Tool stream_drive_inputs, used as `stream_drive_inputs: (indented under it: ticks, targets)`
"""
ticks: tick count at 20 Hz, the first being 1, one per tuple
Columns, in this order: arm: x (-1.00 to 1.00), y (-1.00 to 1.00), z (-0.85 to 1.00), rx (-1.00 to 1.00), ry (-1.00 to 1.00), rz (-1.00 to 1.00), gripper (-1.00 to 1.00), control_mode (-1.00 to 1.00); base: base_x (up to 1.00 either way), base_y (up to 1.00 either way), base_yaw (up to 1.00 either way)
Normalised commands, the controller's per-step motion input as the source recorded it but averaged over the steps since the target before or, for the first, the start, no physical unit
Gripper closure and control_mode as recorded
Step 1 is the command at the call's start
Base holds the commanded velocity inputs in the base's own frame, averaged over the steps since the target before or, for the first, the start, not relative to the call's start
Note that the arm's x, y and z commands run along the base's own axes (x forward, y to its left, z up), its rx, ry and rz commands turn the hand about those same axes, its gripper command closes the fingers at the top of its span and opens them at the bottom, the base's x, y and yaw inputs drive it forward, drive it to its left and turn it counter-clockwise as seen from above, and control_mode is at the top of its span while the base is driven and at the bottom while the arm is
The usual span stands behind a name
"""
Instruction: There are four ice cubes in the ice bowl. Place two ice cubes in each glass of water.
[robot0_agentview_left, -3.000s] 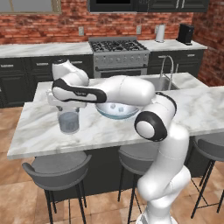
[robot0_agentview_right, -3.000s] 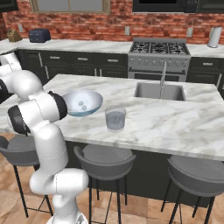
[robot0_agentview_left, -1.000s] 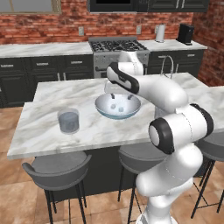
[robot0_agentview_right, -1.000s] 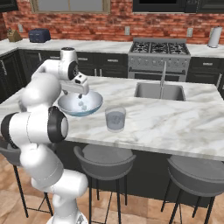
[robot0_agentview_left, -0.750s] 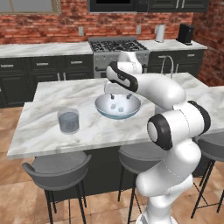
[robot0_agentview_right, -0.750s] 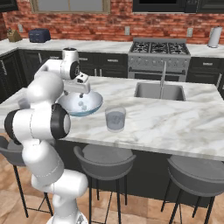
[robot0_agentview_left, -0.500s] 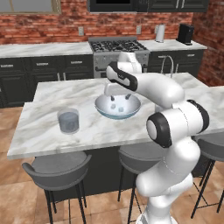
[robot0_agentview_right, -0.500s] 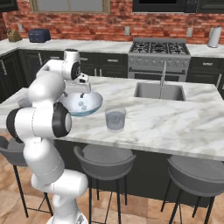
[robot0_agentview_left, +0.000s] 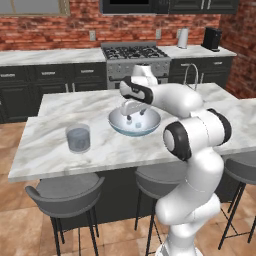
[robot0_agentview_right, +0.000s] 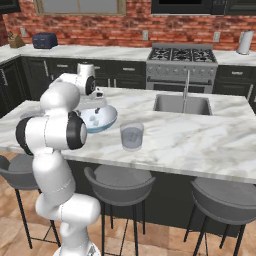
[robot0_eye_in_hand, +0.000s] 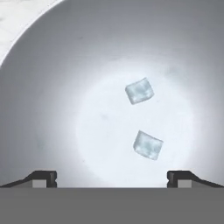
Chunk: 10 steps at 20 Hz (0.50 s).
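My gripper (robot0_eye_in_hand: 111, 178) is open and hangs low inside the ice bowl (robot0_eye_in_hand: 52, 87), fingers pointing down at its floor. Two ice cubes (robot0_eye_in_hand: 139, 91) (robot0_eye_in_hand: 148, 145) lie on the bowl's bottom ahead of the fingertips (robot0_eye_in_hand: 43, 177), both untouched. In the left base view the gripper (robot0_agentview_left: 135, 116) sits just above the ice bowl (robot0_agentview_left: 116, 125), and a glass of water (robot0_agentview_left: 78, 138) stands to the bowl's left. In the right base view the gripper (robot0_agentview_right: 96, 118) dips into the ice bowl (robot0_agentview_right: 111, 119), with a glass of water (robot0_agentview_right: 132, 135) to its right.
The marble island (robot0_agentview_left: 55, 107) carries the bowl and glasses; a sink with a faucet (robot0_agentview_right: 186, 102) is set into it further right. Stools (robot0_agentview_left: 65, 192) line the near edge. A stove (robot0_agentview_left: 132, 52) and dark cabinets stand along the brick back wall.
The arm swung from above the left glass over to the bowl, then sank a little deeper into it over the last second. The jaws stayed open.
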Motion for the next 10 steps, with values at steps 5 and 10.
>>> stream_drive_inputs:
  ticks: [5, 10]
  targets:
    - [0.16, 0.00, -0.06, -0.09, 0.01, 0.21, -1.00, -1.00, 0.00, 0.00, 0.00]
    - [0.32, 0.01, -0.19, -0.03, 0.00, 0.11, -1.00, -1.00, 0.00, 0.00, 0.00]
